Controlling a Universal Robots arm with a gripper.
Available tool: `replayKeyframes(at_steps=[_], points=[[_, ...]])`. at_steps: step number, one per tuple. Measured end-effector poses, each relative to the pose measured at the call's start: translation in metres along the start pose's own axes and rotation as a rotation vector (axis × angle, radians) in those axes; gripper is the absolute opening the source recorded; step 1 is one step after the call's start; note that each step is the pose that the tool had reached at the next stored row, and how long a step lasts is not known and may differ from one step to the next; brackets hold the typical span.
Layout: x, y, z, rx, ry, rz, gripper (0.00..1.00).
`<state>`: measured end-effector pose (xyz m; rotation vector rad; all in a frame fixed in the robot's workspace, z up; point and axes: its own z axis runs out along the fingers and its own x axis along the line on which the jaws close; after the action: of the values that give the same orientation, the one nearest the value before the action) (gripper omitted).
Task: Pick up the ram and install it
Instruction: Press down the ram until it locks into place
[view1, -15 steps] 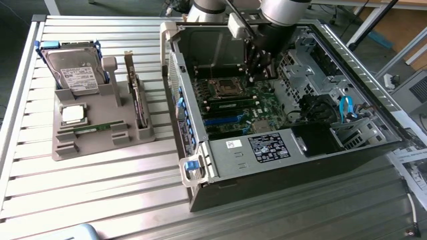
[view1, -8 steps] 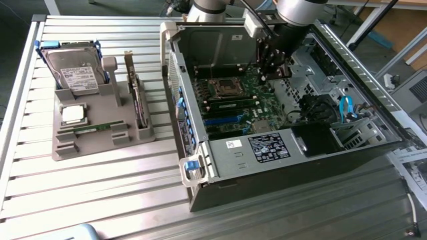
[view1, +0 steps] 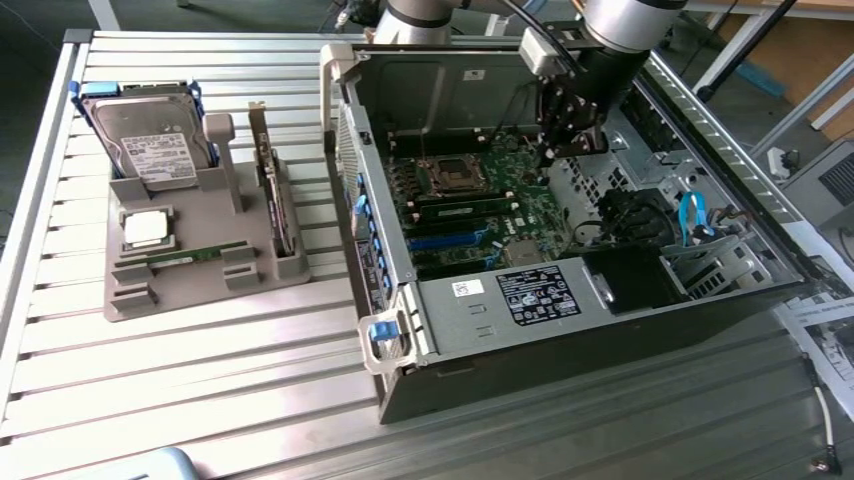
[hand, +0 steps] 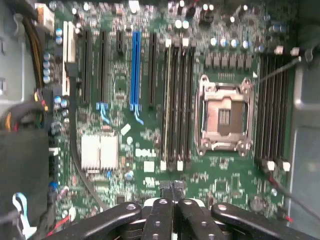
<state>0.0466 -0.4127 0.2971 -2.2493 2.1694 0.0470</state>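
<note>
The gripper (hand: 172, 200) hung over the motherboard (hand: 150, 140) with its two black fingers (hand: 160, 220) pressed shut against each other, nothing caught between them. Just beyond the fingertips in the wrist view stood the bank of long memory slots (hand: 177, 105), and in the slot at its edge sat the ram (hand: 167, 105), a thin green stick standing on its long edge, level with the latches at both ends. Next to that bank lay the open processor socket (hand: 225, 116) in its silver frame, and a second bank of dark slots (hand: 272, 105) ran past it. On the other side of the ram rose the blue expansion slot (hand: 135, 70), and lower down a small ribbed silver heatsink (hand: 100, 151). From the exterior view, the arm (view1: 607, 50) reached down into the open computer case (view1: 534, 300), which lay on its side on the slatted metal table (view1: 200, 370). Well apart, toward the exterior view's left, rested the grey parts tray (view1: 200, 280), carrying a hard drive (view1: 154, 140), a square silver processor (view1: 147, 228) and an upright expansion card (view1: 274, 195).
</note>
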Motion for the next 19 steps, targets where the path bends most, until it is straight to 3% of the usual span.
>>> replayKeyframes(at_steps=[8, 12, 17, 19], points=[[0.000, 0.0000, 0.0006, 0.0000, 0.0011, 0.000, 0.11], [0.000, 0.0024, 0.0078, 0.0000, 0.0013, 0.000, 0.11], [-0.002, 0.0123, 0.0170, -0.0001, 0.0013, 0.000, 0.11], [-0.003, 0.0211, 0.0243, 0.0000, 0.0011, 0.000, 0.11]])
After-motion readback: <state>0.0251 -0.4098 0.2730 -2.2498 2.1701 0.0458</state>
